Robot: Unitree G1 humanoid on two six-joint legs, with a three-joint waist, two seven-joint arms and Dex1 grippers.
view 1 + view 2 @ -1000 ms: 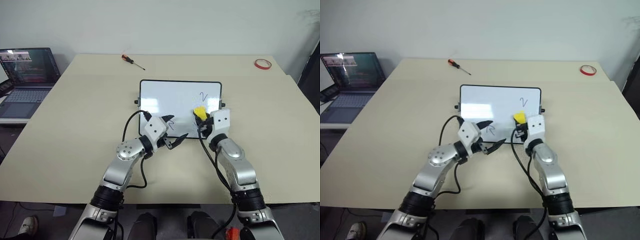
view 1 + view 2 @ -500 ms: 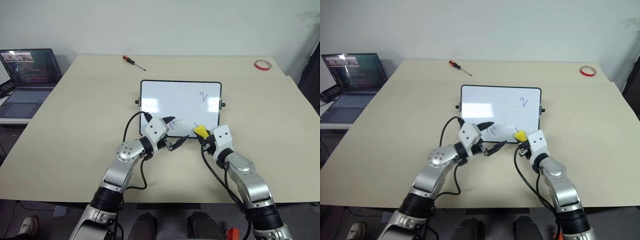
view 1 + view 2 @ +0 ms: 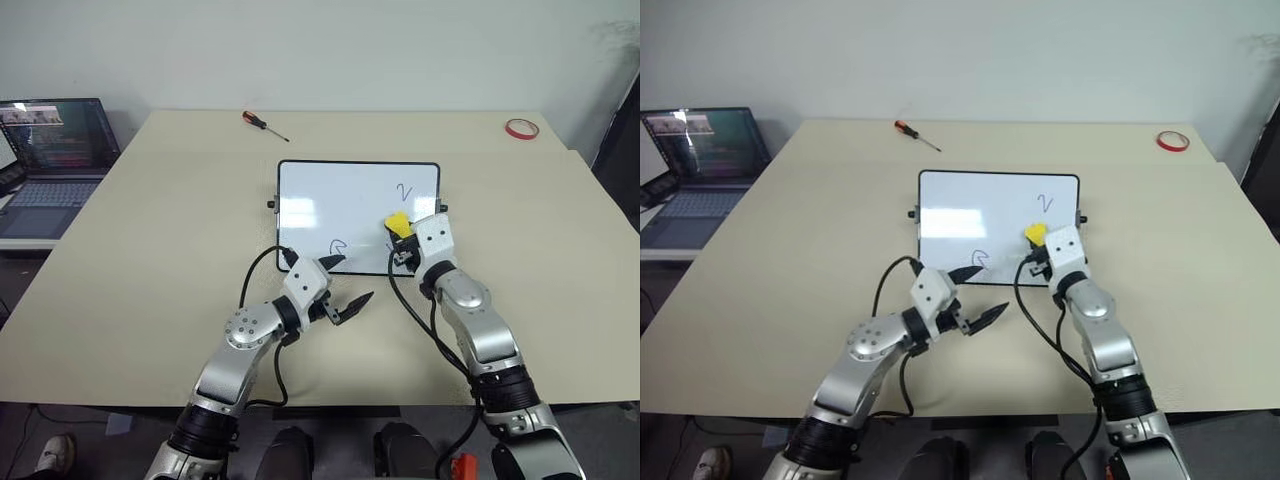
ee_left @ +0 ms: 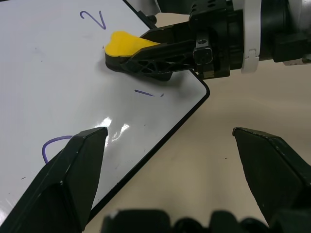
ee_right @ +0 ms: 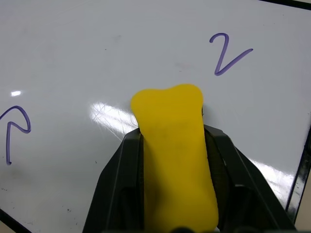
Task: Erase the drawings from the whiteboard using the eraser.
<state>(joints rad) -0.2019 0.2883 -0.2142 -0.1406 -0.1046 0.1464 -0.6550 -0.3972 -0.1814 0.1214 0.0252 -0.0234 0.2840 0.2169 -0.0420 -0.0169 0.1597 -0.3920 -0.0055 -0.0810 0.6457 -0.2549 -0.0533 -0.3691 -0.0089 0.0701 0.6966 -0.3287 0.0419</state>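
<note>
Partly, right hand [image 3: 400, 238] covers eraser [image 3: 398, 222] on whiteboard [image 3: 330, 200]

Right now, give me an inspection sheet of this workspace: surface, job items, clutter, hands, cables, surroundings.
Surface: beige table, flat.
Job's things: whiteboard lies flat at mid-table; a tick mark, a curl and a short stroke are on it; yellow eraser over the board near its right edge.
Clutter: screwdriver at the far edge; red tape ring at the far right corner.
Hands: right hand shut on the eraser; left hand open, holding nothing, at the board's near edge.
Cables: black cables loop along both forearms.
Surroundings: open laptop on a side surface to the left; pale wall behind.
</note>
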